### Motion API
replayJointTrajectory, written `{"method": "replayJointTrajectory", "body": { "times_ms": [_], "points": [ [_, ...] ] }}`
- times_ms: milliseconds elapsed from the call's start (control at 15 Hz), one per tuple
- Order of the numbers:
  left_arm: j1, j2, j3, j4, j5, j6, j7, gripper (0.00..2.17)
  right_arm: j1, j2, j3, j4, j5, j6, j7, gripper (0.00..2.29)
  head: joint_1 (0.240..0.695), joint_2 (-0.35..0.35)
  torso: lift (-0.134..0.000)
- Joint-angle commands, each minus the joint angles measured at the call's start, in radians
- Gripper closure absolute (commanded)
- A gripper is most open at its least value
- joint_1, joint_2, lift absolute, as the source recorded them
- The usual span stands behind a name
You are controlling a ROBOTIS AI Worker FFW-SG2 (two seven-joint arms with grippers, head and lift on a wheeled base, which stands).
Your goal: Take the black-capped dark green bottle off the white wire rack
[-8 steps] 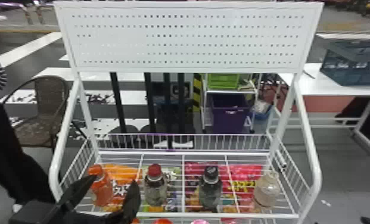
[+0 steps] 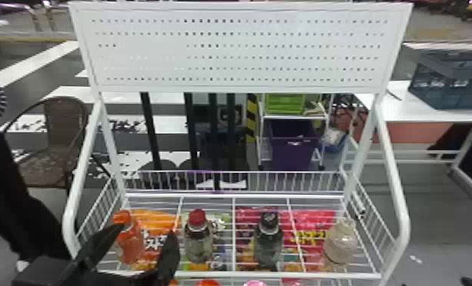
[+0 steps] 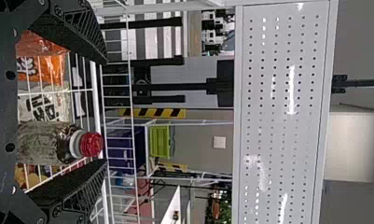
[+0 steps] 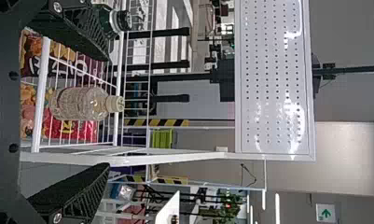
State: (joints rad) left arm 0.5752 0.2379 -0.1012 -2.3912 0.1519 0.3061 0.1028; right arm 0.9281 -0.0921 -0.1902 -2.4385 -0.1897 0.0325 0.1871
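The black-capped dark green bottle stands upright on the white wire rack, right of centre. In the right wrist view, part of this green bottle shows beyond one finger, which hides the rest. My left gripper is at the rack's front left, near the orange bottle, well left of the green one. In the left wrist view the left gripper is open, holding nothing. My right gripper is at the bottom right corner, outside the rack; in the right wrist view the right gripper stands open and holds nothing.
An orange bottle, a red-capped bottle and a pale-capped clear bottle share the rack with the green one. Snack bags lie beneath. White side rails and a perforated panel frame it.
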Motion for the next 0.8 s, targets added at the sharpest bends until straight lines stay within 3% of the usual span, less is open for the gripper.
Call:
{"method": "replayJointTrajectory", "body": {
  "times_ms": [0, 200, 333, 600, 733],
  "points": [
    [0.0, 0.0, 0.0, 0.001, 0.0, 0.0, 0.001, 0.14, 0.0, 0.0, 0.0, 0.006, 0.001, 0.001, -0.001, 0.09, 0.499, 0.0, 0.0],
    [0.0, 0.0, 0.0, 0.003, 0.0, -0.003, 0.001, 0.14, -0.048, 0.0, 0.052, 0.099, 0.009, -0.009, 0.0, 0.09, 0.499, 0.0, 0.0],
    [-0.003, -0.002, -0.003, 0.003, 0.0, 0.0, 0.001, 0.14, -0.115, 0.0, 0.155, 0.256, 0.072, -0.131, -0.003, 0.1, 0.499, 0.0, 0.0],
    [-0.008, 0.0, -0.008, 0.007, 0.0, 0.0, 0.003, 0.14, -0.316, 0.005, 0.356, 0.625, 0.164, -0.423, -0.113, 0.12, 0.499, 0.0, 0.0],
    [-0.009, 0.0, -0.008, 0.007, 0.0, 0.0, 0.001, 0.14, -0.416, 0.005, 0.42, 0.753, 0.165, -0.481, -0.182, 0.13, 0.499, 0.0, 0.0]
  ]
}}
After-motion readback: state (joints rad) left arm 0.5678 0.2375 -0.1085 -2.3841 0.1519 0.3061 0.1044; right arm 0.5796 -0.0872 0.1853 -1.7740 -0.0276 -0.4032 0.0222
